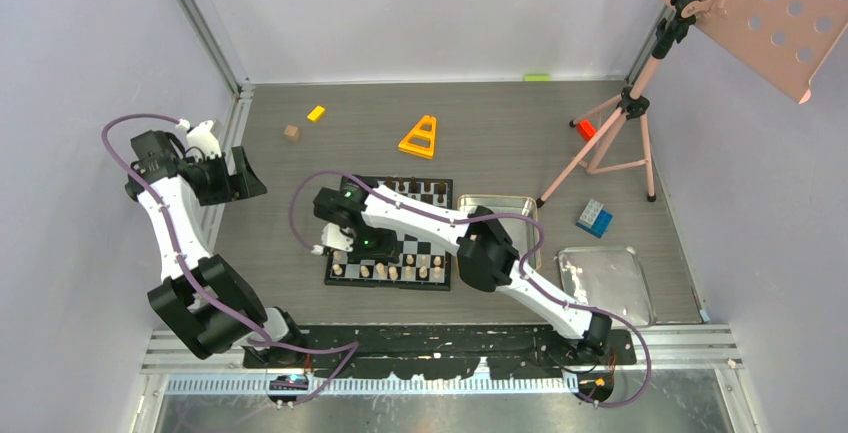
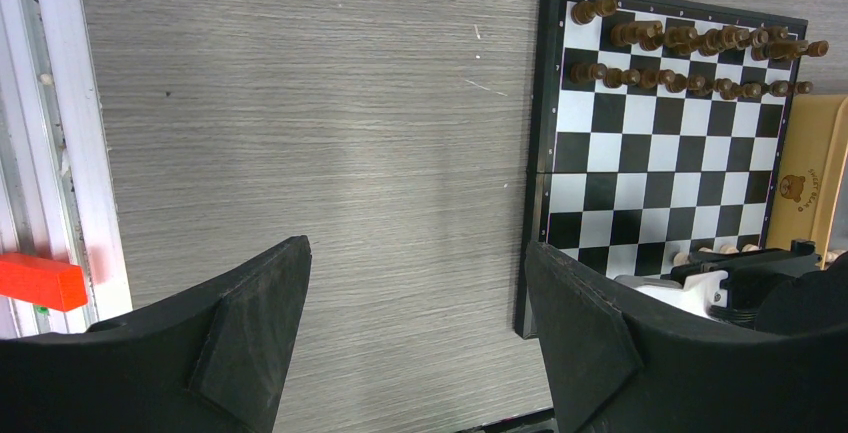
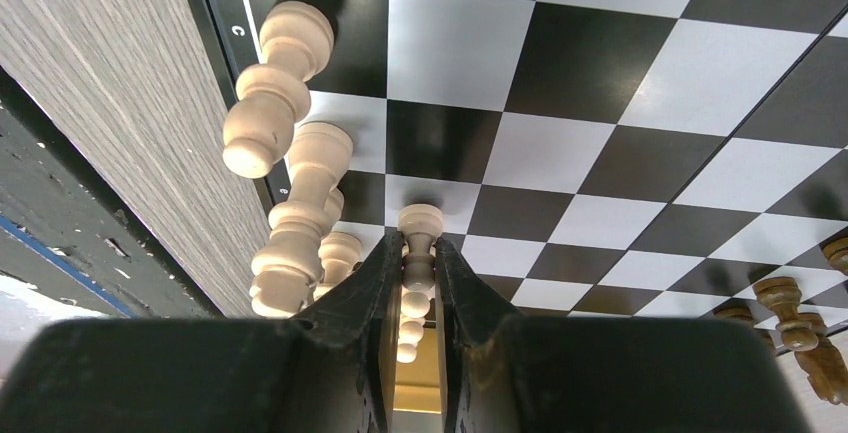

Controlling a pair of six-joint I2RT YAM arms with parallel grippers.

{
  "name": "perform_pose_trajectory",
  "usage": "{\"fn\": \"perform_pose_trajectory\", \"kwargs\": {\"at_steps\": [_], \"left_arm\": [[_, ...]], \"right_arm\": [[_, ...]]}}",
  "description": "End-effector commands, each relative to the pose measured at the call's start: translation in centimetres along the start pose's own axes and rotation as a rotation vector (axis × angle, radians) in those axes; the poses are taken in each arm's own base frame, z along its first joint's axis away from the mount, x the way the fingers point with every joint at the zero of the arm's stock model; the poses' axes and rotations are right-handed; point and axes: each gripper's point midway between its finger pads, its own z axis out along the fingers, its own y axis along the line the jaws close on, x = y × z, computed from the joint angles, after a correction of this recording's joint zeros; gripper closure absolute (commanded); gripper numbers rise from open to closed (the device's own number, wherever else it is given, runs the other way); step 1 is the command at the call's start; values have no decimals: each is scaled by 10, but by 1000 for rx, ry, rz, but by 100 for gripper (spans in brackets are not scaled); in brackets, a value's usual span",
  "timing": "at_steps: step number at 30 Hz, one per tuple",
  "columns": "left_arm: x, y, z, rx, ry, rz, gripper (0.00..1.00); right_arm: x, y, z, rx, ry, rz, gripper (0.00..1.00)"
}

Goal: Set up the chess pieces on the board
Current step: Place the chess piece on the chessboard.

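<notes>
your right gripper [image 3: 420,251] sits closest to the lens, its two black fingers [image 3: 365,293] closed on a pale pawn [image 3: 420,221], one finger against each side. that pawn stands upright on the board [image 3: 600,103], just inside the row of pale pieces [image 3: 285,103] lined along the lettered edge. from above you see this same arm reaching across the near left part of the board [image 1: 425,251], with the pale pieces [image 1: 390,271] in a line on the row nearest the bases.

your left gripper [image 2: 418,253] hangs over bare table [image 2: 300,103] to the left of the board [image 2: 650,153], its fingers [image 2: 250,323] spread wide with nothing between them. a red block [image 2: 40,281] lies by the white rail at its side.

further out, the dark pieces [image 2: 690,53] fill the two far rows, some crowded together and leaning. the middle squares between the two colours are bare. a tan tin [image 2: 815,173] with a small bear mark touches the board's right edge.

beyond the board you have a brown cube [image 1: 291,133], a yellow block [image 1: 316,113] and an orange triangle [image 1: 418,137] on the table, well apart from the pieces. a pink tripod [image 1: 610,143] stands at the far right.
</notes>
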Motion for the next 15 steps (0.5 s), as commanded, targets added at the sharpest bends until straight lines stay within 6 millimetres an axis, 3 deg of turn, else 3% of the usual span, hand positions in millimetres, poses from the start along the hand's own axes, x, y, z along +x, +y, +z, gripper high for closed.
{"fn": "perform_pose_trajectory", "kwargs": {"at_steps": [1,8,15], "left_arm": [[0,-5,-7,5,-21,18,18],[0,-5,-7,7,-20,18,18],[0,-5,-6,9,-20,16,18]], "right_arm": [[-8,-4,-19,27,-59,8,77],[-9,-5,-20,30,-67,18,60],[-11,-11,-30,53,-103,40,57]]}}
